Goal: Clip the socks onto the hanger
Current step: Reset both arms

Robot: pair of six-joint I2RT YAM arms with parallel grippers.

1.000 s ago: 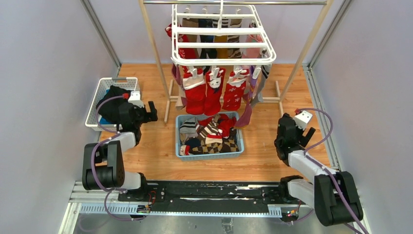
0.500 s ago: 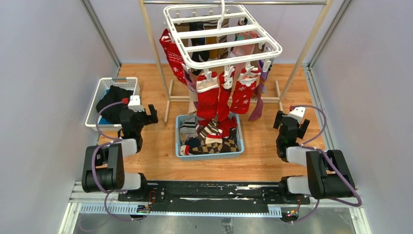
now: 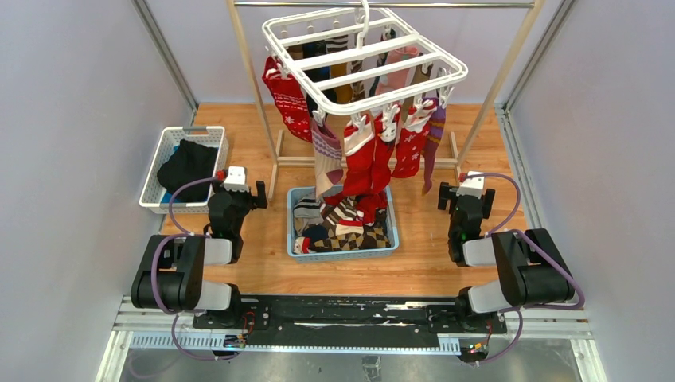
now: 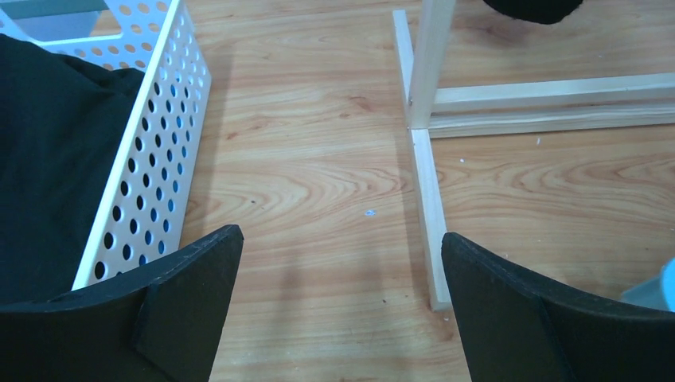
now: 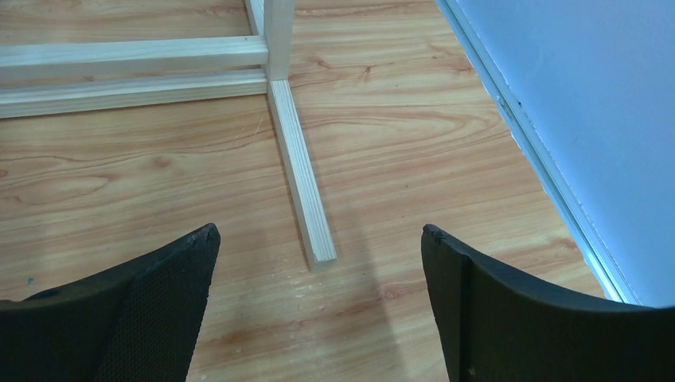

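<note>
Socks hang from hanger, well apart from the left end effector.

You had bare floor on the near side of the wooden frame, to either side of the blue basket. The frame's left foot lay just ahead of the left gripper, and the white basket closed off the room left of it. The right foot lay ahead of the right gripper, with the wall beyond. Between the frame's posts, socks hung from the hanger down over the blue basket.
</note>
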